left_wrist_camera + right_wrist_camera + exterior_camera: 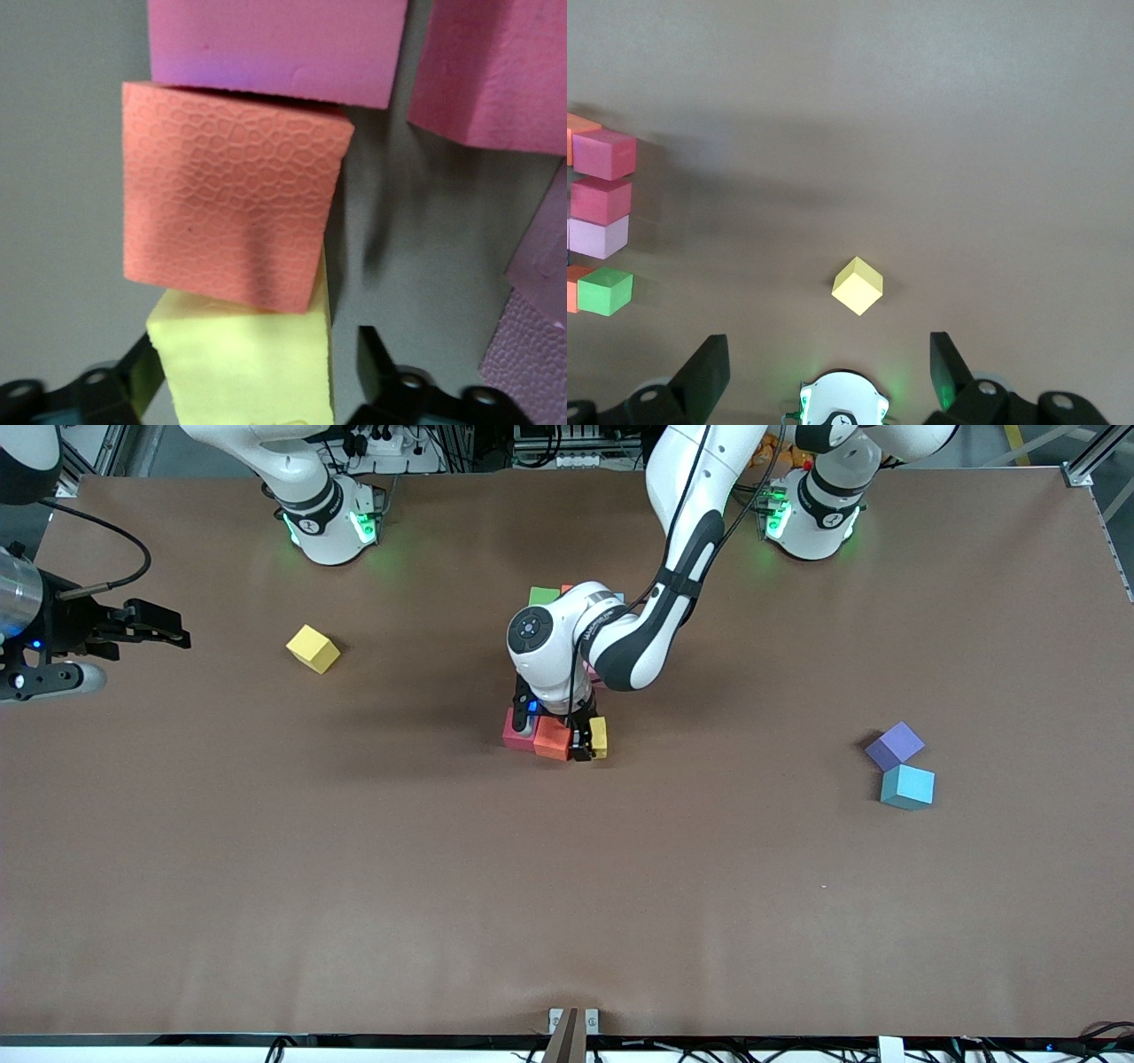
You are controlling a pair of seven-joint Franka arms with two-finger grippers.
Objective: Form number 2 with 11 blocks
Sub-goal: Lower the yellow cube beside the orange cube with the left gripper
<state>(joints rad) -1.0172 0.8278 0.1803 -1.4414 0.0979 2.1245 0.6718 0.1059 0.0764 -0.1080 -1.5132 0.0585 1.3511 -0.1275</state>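
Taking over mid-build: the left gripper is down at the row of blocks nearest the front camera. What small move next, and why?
Probably lift the left gripper straight up. Its fingers stand open around the yellow block, which sits on the table against the orange block, so it looks placed. A sideways pull could nudge the row. The right gripper waits open above the loose yellow block.

Blocks: red [518, 731], orange [553, 738], yellow [313, 648], purple [895, 745], light blue [907, 786], green [543, 595]; table brown [354, 886].
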